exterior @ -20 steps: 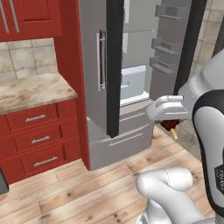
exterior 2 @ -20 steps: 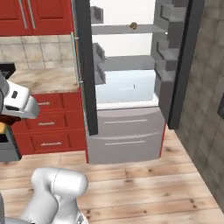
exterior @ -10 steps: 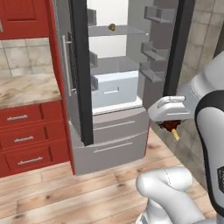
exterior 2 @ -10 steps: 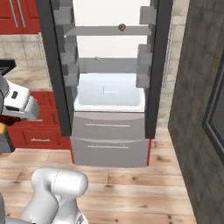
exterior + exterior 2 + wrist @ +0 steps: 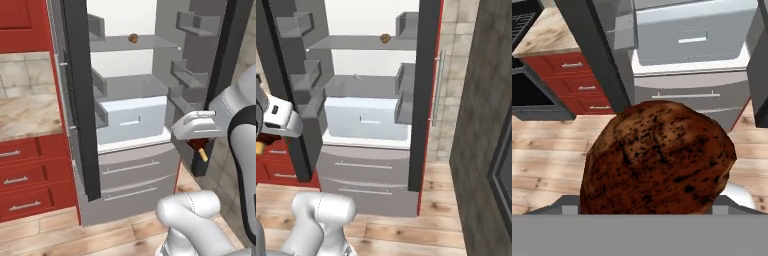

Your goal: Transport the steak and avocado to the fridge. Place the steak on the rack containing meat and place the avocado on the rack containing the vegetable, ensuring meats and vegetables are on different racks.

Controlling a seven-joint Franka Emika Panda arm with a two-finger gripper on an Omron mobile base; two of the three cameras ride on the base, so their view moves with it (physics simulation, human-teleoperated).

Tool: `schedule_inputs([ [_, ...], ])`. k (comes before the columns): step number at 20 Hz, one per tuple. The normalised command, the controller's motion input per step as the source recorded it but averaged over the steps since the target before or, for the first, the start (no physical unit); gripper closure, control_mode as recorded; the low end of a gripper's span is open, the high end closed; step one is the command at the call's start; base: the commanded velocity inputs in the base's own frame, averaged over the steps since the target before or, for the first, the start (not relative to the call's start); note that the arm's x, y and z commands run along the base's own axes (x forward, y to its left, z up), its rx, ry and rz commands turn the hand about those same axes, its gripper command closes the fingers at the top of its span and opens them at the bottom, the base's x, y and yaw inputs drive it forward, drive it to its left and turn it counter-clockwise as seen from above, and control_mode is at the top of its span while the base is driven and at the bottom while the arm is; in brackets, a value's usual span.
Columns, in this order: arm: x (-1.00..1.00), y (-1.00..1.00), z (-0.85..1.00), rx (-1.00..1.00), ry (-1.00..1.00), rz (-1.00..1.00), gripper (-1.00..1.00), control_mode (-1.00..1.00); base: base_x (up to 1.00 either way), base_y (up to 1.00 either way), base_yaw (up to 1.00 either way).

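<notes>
My gripper (image 5: 196, 145) is shut on the steak (image 5: 657, 155), a dark reddish-brown lump that hides the fingertips in the hand view. Its tan stub (image 5: 202, 156) pokes out below the hand, held low in front of the open fridge (image 5: 75, 100), right of the white drawer (image 5: 132, 120). At the left edge of the right base view the hand (image 5: 276, 120) shows again. The rack containing meat (image 5: 363, 86) tops that drawer and carries a small pale item (image 5: 357, 77). The rack containing the vegetable (image 5: 125, 44) is higher and bears a small brown rounded thing (image 5: 133, 37). The avocado is that small brown thing.
Red drawers (image 5: 20, 175) under a marbled counter (image 5: 25, 115) stand left of the fridge. Both fridge doors (image 5: 423, 75) hang open with grey door bins (image 5: 192, 22). Grey freezer drawers (image 5: 135, 175) sit below. A dark wall (image 5: 481, 125) rises on the right; a black oven (image 5: 527, 95) is in the hand view.
The whole picture has shifted as the base drives: the fridge has come closer and its open inside now faces me. The gripper keeps the steak in the same place relative to the base.
</notes>
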Motion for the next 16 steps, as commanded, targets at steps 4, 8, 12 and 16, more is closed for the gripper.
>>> schedule_inputs([
  [4,0.00,0.00,0.00,0.00,0.00,0.00,1.00,1.00,0.73,-0.33,0.11],
  [8,0.00,0.00,0.00,0.00,0.00,0.00,1.00,1.00,0.28,-0.64,0.10],
  [12,0.00,0.00,0.00,0.00,0.00,0.00,1.00,1.00,0.52,-0.14,0.03],
  [16,0.00,0.00,0.00,0.00,0.00,0.00,1.00,1.00,0.62,-0.04,0.02],
])
